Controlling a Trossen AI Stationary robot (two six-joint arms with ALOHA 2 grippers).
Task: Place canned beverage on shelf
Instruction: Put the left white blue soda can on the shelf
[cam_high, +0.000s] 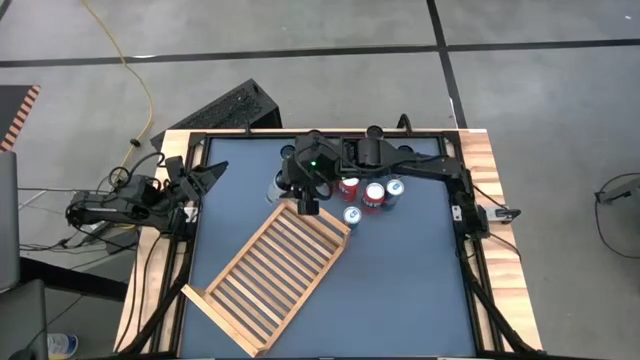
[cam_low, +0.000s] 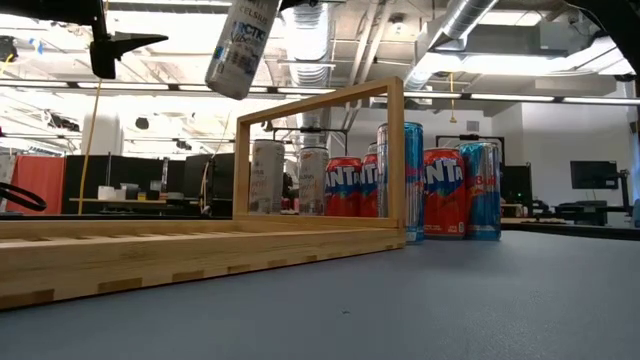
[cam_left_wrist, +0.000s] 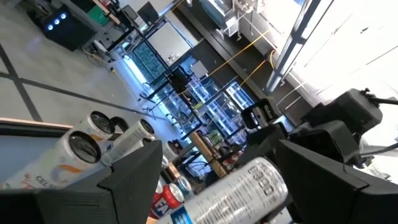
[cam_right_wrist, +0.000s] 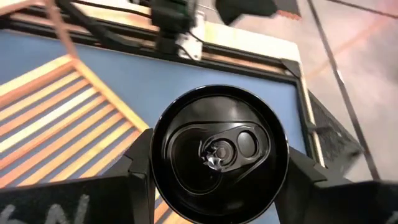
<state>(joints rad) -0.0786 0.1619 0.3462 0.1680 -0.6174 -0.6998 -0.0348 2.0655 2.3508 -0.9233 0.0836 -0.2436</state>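
The shelf (cam_high: 275, 270), a light wood slatted rack, lies flat and askew on the blue table, its raised frame (cam_low: 320, 150) at the far end. My right gripper (cam_high: 307, 200) reaches in from the right, over that far end, shut on a silver-and-blue can (cam_low: 240, 45) held high above the rack. In the right wrist view the can's black top (cam_right_wrist: 217, 152) faces the camera. My left gripper (cam_high: 205, 177) waits open at the table's left edge with nothing between its fingers. My right gripper pinches the can's round side just below its top rim (cam_right_wrist: 155, 155) between its two fingers (cam_right_wrist: 138, 165). The fingers slant down and lie along the can. The can hangs tilted below them, bottom end (cam_low: 225, 88) lowest, clear of the shelf and the table.
Red and blue cans (cam_high: 375, 195) stand in a cluster just right of the shelf's far end. Two white cans (cam_low: 267, 175) stand behind the frame. A black keyboard-like object (cam_high: 240, 105) lies beyond the far edge. Bare blue table (cam_high: 410, 290) lies right of the shelf.
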